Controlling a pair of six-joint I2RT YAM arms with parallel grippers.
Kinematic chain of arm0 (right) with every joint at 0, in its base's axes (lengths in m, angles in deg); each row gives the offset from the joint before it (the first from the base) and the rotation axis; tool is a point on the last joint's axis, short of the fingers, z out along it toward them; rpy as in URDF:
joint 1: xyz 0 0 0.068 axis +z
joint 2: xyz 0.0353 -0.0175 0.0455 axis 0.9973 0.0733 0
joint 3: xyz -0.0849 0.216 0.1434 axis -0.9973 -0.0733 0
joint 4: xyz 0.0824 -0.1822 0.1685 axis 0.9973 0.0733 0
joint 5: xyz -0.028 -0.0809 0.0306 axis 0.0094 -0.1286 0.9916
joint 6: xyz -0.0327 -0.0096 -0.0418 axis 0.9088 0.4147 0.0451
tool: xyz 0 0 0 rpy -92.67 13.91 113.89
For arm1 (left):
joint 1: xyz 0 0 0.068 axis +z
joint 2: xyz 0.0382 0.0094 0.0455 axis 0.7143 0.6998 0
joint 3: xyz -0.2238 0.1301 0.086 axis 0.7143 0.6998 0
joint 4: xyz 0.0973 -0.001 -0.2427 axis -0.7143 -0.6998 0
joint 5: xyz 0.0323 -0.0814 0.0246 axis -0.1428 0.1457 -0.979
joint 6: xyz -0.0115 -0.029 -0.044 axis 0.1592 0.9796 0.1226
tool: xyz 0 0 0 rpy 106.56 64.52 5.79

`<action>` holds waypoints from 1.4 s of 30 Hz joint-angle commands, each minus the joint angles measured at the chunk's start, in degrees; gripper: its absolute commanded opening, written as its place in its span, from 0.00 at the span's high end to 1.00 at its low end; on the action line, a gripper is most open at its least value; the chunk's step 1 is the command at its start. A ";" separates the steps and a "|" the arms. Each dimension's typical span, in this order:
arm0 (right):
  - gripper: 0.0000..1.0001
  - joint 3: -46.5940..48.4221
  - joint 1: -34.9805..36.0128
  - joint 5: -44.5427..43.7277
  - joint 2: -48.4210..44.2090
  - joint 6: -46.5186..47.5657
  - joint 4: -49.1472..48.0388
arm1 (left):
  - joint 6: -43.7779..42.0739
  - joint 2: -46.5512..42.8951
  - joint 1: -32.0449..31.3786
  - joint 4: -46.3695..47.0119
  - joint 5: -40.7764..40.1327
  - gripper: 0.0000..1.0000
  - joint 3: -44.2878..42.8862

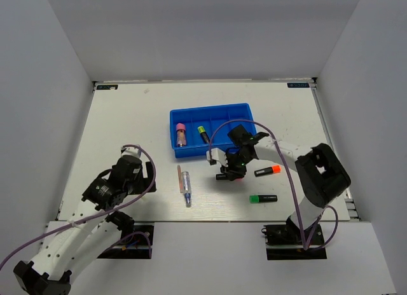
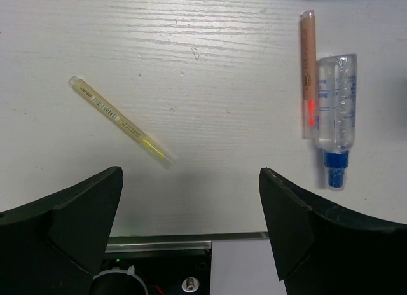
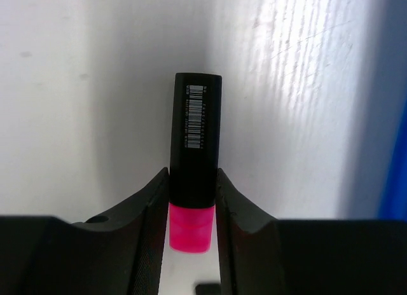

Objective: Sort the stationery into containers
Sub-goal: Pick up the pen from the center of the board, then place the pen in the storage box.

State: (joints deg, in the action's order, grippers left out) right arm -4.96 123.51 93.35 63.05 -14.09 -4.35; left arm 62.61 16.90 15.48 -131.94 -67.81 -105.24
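Observation:
My right gripper (image 3: 192,199) is shut on a black highlighter with a pink end (image 3: 197,136), its jaws pressing both sides near the pink cap, low over the table. In the top view this gripper (image 1: 227,174) sits just in front of the blue tray (image 1: 210,109). The tray holds a pink-capped item (image 1: 181,135) and a yellow-ended highlighter (image 1: 203,134). My left gripper (image 2: 191,199) is open and empty, above a pale stick (image 2: 121,121). A thin pink stick (image 2: 308,72) and a clear blue-capped bottle (image 2: 335,110) lie side by side to its right.
An orange-ended highlighter (image 1: 268,171) and a green-ended one (image 1: 263,198) lie right of my right gripper. The table's near edge and a metal strip (image 2: 184,241) run just under the left fingers. White walls enclose the table.

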 commanded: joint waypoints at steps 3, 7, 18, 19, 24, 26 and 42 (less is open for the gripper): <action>1.00 10.95 1.48 3.41 -8.92 -8.61 9.75 | 0.40 -0.68 0.40 -0.72 0.42 0.01 0.30; 1.00 19.66 1.40 4.20 -8.76 -16.95 11.78 | 0.32 -0.41 0.23 -0.64 0.68 0.01 0.48; 1.00 58.17 2.27 -31.35 15.65 -54.51 11.41 | 0.76 1.34 0.40 -0.20 3.14 0.01 0.22; 1.00 61.75 2.10 -32.61 18.03 -58.43 14.56 | 0.93 1.60 0.49 0.06 3.49 0.02 0.21; 1.00 62.76 2.28 -36.32 24.72 -65.30 9.15 | 2.25 2.66 0.49 0.59 5.07 0.02 0.21; 1.00 64.50 2.28 -36.22 26.92 -66.12 9.49 | 2.42 2.40 0.49 0.60 4.99 0.02 0.48; 0.64 60.47 1.92 -28.14 32.47 -70.61 7.56 | 23.17 5.82 0.75 -4.85 -11.62 0.16 1.09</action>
State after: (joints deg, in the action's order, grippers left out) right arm 55.39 125.41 62.60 94.85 -83.79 4.50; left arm 83.63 22.11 15.81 -138.01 -77.60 -104.27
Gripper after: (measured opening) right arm 0.357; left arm 0.836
